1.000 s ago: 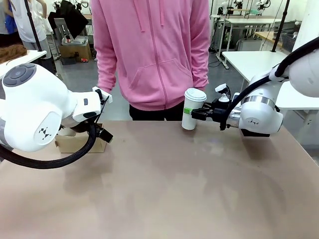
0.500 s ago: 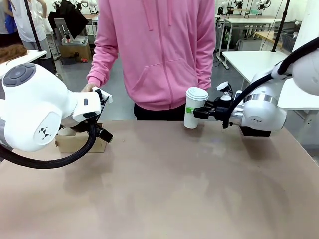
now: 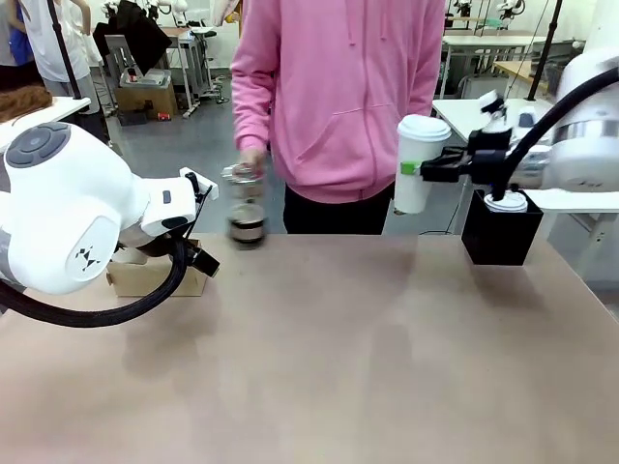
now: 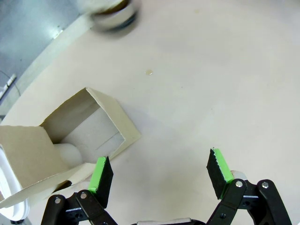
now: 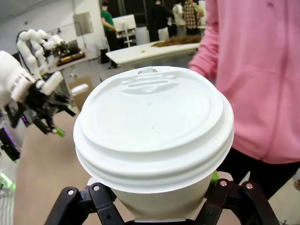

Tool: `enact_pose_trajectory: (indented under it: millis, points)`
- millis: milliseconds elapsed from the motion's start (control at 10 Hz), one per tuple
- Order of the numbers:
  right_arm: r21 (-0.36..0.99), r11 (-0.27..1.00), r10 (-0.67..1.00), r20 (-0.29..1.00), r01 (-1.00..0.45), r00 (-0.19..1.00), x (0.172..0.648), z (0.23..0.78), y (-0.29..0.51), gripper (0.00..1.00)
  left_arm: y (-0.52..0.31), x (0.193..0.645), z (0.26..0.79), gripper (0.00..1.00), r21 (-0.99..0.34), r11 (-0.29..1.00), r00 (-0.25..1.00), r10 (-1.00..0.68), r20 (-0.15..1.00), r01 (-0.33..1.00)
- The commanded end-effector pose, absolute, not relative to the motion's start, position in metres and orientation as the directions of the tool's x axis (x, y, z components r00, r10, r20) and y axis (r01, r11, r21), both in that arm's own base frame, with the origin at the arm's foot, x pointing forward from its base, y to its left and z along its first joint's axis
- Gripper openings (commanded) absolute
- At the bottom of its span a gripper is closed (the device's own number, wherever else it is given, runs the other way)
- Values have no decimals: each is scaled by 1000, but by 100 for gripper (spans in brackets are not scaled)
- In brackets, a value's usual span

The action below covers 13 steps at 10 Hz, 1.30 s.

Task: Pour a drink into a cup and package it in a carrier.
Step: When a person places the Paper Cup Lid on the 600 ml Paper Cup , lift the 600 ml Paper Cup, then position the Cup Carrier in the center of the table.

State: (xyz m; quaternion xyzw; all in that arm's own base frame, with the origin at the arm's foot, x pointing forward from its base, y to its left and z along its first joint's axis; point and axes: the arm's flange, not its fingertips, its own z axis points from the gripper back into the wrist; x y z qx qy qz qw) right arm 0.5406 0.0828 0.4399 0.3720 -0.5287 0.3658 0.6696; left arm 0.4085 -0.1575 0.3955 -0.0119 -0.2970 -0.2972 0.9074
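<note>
Right gripper (image 3: 418, 174) clamps the lidded cup (image 3: 420, 140) aloft, moving away from the cardboard carrier (image 4: 114, 118), where the left gripper (image 4: 159, 165) hovers, jaws spread wide.

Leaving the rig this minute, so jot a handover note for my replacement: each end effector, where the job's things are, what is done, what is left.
Left end effector: open, empty, over the table beside the brown cardboard cup carrier.
Right end effector: shut on the white lidded paper cup, held in the air near the black box.
Person's hand: holds the clear glass jug of dark drink at the far table edge.
Done: cup is lidded and gripped; whether it is filled cannot be told.
Left: set the cup into a carrier slot.
</note>
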Motion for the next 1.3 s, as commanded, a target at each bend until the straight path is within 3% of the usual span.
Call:
enact_pose_trajectory:
  millis: [0,600,700,1200]
  points:
    - [164,405,72,975,-899,210,503,476,74,80,-157,408,397,100,154,824,646,-531,549,546]
    - [115,509,59,984,-853,167,485,497,80,80,-157,408,397,100,154,824,646,-531,549,546]
    - [124,442,82,981,-888,178,482,499,71,80,-157,408,397,100,154,824,646,-531,549,546]
    - [124,442,82,981,-888,178,482,499,71,80,-157,408,397,100,154,824,646,-531,549,546]
